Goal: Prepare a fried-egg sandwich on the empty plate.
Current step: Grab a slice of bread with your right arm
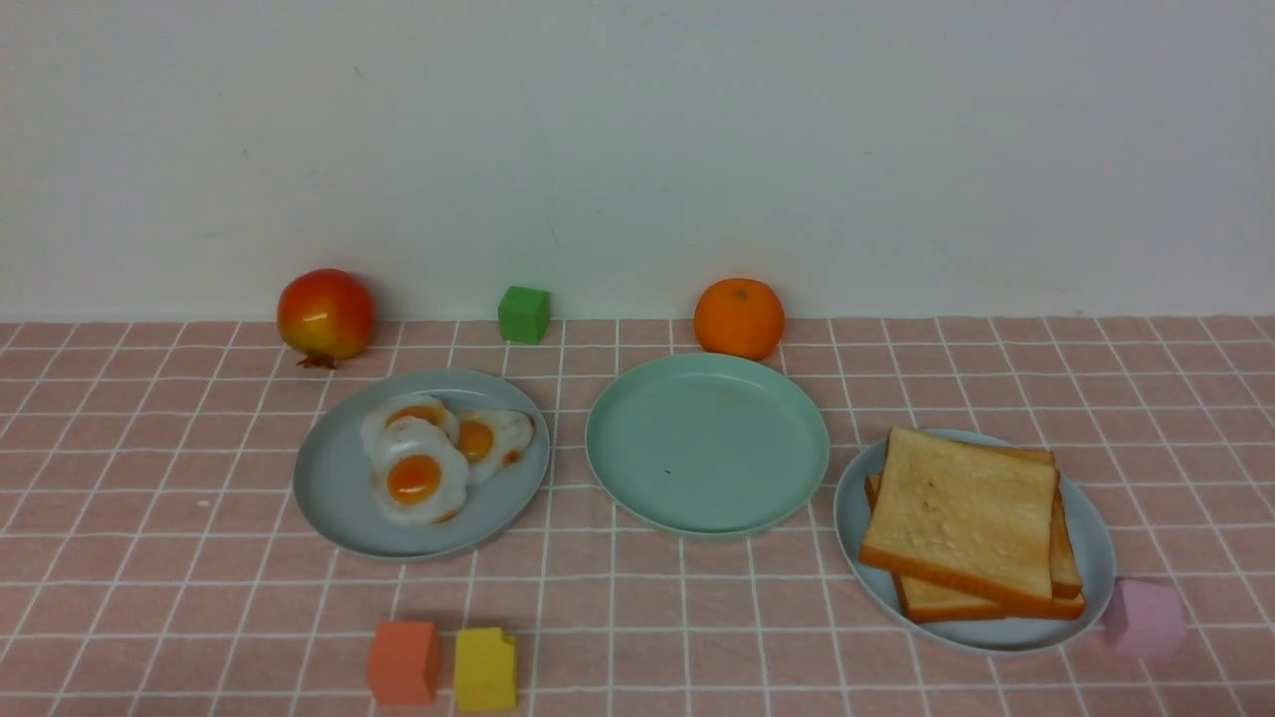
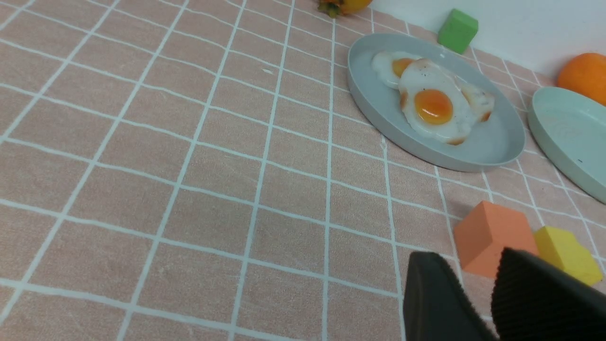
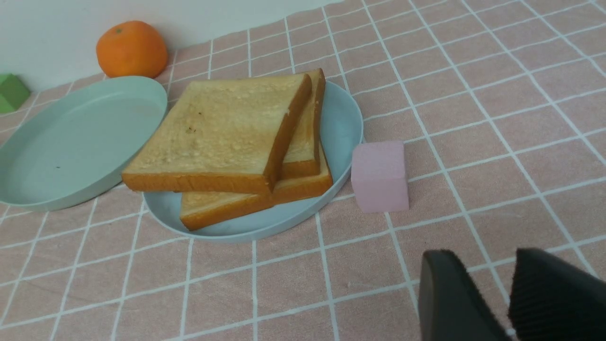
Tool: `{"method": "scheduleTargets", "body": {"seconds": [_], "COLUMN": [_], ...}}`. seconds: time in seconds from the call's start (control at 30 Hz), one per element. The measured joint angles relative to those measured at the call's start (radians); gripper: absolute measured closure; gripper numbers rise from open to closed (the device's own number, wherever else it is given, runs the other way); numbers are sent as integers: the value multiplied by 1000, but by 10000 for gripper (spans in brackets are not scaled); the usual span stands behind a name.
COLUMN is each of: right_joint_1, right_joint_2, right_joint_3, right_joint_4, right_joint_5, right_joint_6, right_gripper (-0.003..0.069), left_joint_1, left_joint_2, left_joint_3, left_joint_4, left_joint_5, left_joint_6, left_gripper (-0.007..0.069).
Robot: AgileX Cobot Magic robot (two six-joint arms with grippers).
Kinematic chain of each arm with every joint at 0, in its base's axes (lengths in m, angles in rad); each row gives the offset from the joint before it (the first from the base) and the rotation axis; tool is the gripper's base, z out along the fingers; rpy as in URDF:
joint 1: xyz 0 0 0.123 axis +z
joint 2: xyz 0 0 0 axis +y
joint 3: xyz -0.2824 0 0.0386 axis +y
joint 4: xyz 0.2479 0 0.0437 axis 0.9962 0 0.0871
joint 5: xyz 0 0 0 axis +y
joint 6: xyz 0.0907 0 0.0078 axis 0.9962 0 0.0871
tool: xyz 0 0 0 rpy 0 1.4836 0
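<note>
The mint-green plate [image 1: 707, 448] sits in the middle of the pink checked cloth [image 1: 637, 607], bare except for a tiny dark speck. To its right, on a pale blue-grey plate [image 1: 1091, 543], lies a skewed stack of toast slices [image 1: 961, 508]. It looks like three, though the lower ones show only at their edges. To the left, a second blue-grey plate [image 1: 334, 488] holds three overlapping fried eggs [image 1: 413, 478]. The front egg covers part of the other two, and in the left wrist view the third is barely a sliver.

Neither arm appears in the front view. The left gripper [image 2: 476, 274] shows only its dark fingertips, cut off by the frame edge. They are slightly apart, with cloth visible between them and nothing held. The right gripper [image 3: 492, 270] looks the same, parted and empty.

Along the wall stand a pomegranate [image 1: 325, 314], a green block [image 1: 524, 314] and an orange [image 1: 738, 318]. Nearer the camera, an orange-coloured block [image 1: 403, 662] and a yellow block [image 1: 485, 669] are side by side, the yellow one partly hidden behind a left fingertip in the wrist view. A pink block [image 1: 1146, 617] sits just beside the toast plate.
</note>
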Motion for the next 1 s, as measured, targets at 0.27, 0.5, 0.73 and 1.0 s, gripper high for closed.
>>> {"method": "scheduleTargets", "body": {"seconds": [0.27, 0.5, 0.73, 1.0], "right_joint_1": [0, 0, 0, 0], "right_joint_2": [0, 0, 0, 0], "right_joint_3": [0, 0, 0, 0], "right_joint_4": [1, 0, 0, 0], "right_joint_5": [0, 0, 0, 0], "right_joint_6": [0, 0, 0, 0], "right_gripper": [419, 419, 419, 419], "left_joint_1": [0, 0, 0, 0], "left_joint_2": [0, 0, 26, 526], "left_joint_3": [8, 8, -117, -528], "left_joint_4": [-204, -455, -489, -482], "left_joint_5": [-89, -209, -78, 229], "left_joint_6": [-145, -268, -187, 311], "left_gripper": [385, 385, 559, 612]}}
